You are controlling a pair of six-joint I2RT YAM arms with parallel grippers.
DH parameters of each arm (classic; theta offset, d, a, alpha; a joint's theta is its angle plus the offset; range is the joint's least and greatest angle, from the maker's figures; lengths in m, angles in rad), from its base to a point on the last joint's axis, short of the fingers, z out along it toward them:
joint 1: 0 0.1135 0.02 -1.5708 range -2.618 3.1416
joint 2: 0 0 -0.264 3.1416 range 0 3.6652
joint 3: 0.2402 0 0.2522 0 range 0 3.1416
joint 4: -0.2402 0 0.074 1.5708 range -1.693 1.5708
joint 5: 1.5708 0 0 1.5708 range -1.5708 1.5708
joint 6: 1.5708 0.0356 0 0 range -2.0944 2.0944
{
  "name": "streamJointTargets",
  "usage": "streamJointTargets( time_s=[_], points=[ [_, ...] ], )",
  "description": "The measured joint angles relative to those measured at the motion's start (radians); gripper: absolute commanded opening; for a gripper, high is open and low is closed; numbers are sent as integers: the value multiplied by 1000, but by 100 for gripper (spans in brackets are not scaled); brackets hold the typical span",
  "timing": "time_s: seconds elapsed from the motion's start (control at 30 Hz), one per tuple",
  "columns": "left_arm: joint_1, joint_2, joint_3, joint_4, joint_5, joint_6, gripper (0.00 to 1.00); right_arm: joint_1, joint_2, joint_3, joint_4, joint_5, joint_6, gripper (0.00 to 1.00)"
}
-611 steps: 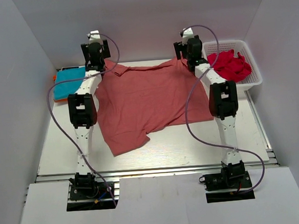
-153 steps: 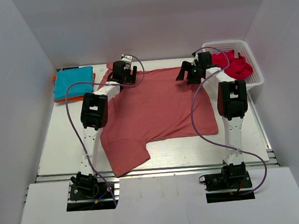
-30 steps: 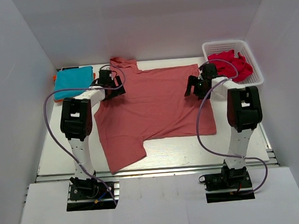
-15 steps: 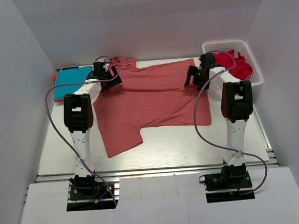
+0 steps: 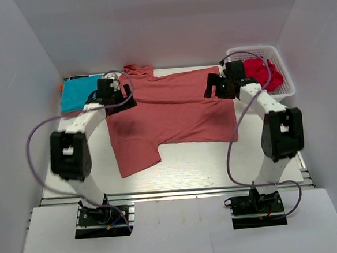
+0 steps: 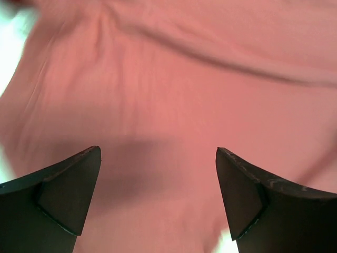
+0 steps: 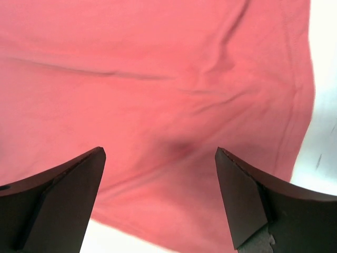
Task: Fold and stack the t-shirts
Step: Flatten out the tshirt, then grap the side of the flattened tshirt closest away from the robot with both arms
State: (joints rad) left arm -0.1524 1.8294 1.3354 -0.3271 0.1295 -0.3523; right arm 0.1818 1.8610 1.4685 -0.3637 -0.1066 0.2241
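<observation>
A salmon-red t-shirt (image 5: 167, 112) lies spread flat on the white table, one sleeve at the near left and the other at the far edge. My left gripper (image 5: 120, 98) hovers open over the shirt's far left part; the cloth (image 6: 174, 95) fills its wrist view below the spread fingers. My right gripper (image 5: 215, 88) hovers open over the shirt's far right part, near the hem edge (image 7: 300, 121). Neither holds anything. A folded blue t-shirt (image 5: 79, 92) lies at the far left. Crumpled red shirts (image 5: 263, 73) sit in the basket.
A white plastic basket (image 5: 286, 83) stands at the far right corner. An orange item (image 5: 60, 88) peeks from under the blue shirt. White walls close in on three sides. Bare table (image 5: 217, 160) lies in front of the shirt.
Both grippers have let go of the shirt and lifted slightly off it. The shirt has been pulled back and now lies flat; both arms have drawn back from the far edge.
</observation>
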Motion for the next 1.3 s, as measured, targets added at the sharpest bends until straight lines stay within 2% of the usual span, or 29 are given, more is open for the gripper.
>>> streamJointTargets(
  time_s=[0.13,0.23,0.43,0.5,0.77,0.93,1.03,1.07,1.1,1.17,1.3],
  points=[
    [-2,-327,-204,-44,-44,-62,100,22,-174,-177,97,0,53,90],
    [-3,-496,-349,-126,-62,-122,100,19,-237,-290,131,7,89,90],
    [-23,-628,-618,-354,-44,-235,100,15,-266,-417,162,14,151,90],
    [-30,-658,-674,-422,-33,-266,96,15,-290,-446,168,11,169,90],
    [-52,-668,-724,-489,-36,-327,66,14,-436,-554,220,53,241,90],
    [-55,-655,-779,-420,-35,-343,56,12,-505,-625,217,116,280,90],
    [-60,-655,-795,-391,-36,-355,45,8,-523,-649,193,155,296,90],
    [-61,-654,-798,-377,-37,-358,39,8,-528,-657,182,166,301,90],
    [-61,-655,-800,-367,-39,-365,22,7,-533,-667,177,176,305,90],
    [-61,-653,-805,-344,-42,-372,0,4,-537,-689,159,189,318,90],
    [-61,-645,-808,-292,-34,-371,0,-1,-518,-711,105,214,344,89]
  ],
)
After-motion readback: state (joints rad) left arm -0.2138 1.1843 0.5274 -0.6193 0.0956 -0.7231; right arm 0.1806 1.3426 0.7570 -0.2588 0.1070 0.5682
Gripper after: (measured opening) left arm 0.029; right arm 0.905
